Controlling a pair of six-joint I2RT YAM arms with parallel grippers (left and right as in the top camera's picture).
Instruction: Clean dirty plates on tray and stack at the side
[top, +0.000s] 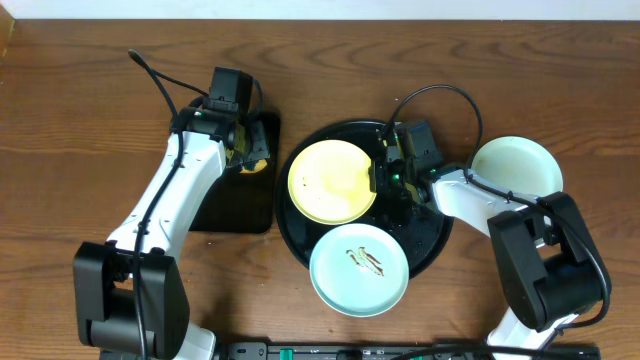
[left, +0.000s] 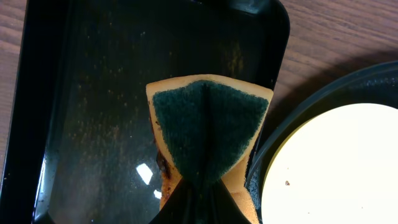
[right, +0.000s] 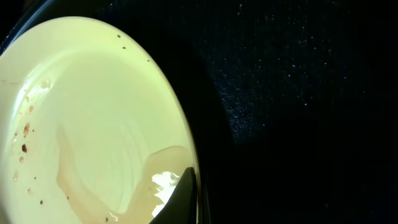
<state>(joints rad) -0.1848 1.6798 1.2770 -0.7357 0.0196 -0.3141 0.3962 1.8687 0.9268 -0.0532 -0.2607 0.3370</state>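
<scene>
The pale yellow plate (top: 330, 182) lies on the left of the round black tray (top: 425, 245), with a few crumbs and wet smears (right: 93, 112). My right gripper (top: 386, 182) is shut on its right rim (right: 191, 198); one finger lies over the rim. A mint-blue plate (top: 358, 268) with brown streaks sits at the tray's front edge. Another mint-blue plate (top: 515, 167) lies on the wood to the right. My left gripper (top: 250, 150) is shut on a yellow sponge with a green pad (left: 208, 124), left of the yellow plate (left: 336, 168).
A rectangular black tray (top: 235, 205) lies under my left gripper, left of the round tray; its bottom (left: 93, 93) shows specks and wet spots. The round tray's rim (left: 311, 99) is close beside it. Brown wood tabletop (top: 80, 120) surrounds both.
</scene>
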